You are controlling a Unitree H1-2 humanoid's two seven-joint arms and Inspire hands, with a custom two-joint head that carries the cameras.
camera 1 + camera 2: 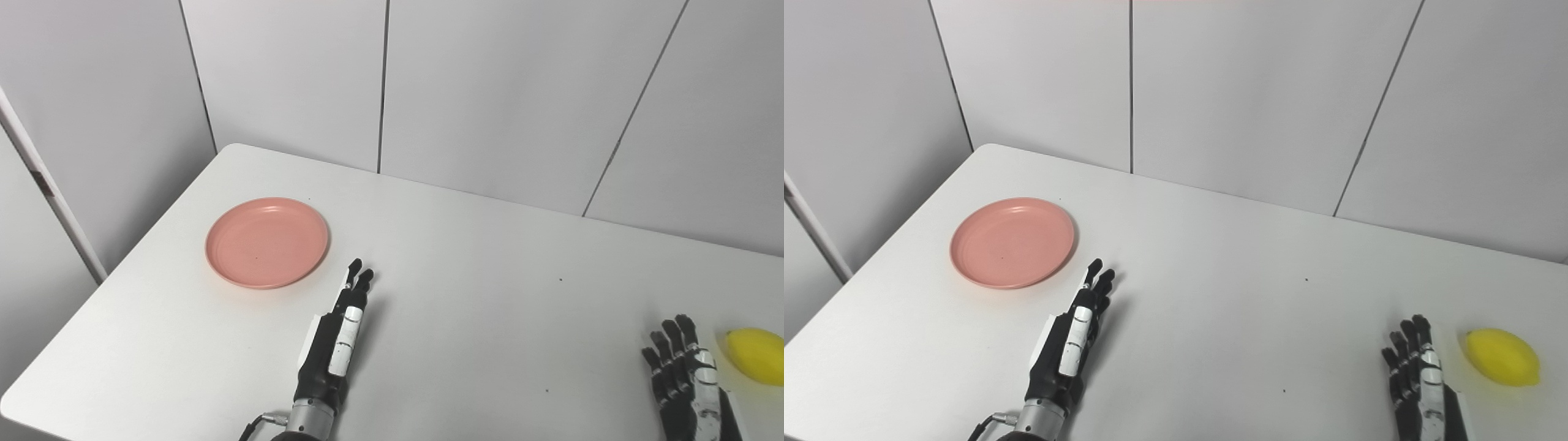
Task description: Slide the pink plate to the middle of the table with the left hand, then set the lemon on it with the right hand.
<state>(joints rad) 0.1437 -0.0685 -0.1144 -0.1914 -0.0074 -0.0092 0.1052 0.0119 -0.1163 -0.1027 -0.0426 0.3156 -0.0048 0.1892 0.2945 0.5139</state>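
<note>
A pink plate (267, 241) lies flat on the left part of the white table (465, 257), with nothing on it. My left hand (339, 337) is open, fingers stretched straight out, just right of and nearer than the plate, not touching it. At the right edge of the view a yellow lemon (757, 355) rests on the table. Beside it, to its left and a little apart, my right hand (683, 376) is open with fingers spread upward, holding nothing.
Grey panelled walls stand close behind the table. The table's left edge (116, 269) runs near the plate, and its rounded far corner (236, 147) lies behind it. A few small dark specks (560, 280) mark the tabletop.
</note>
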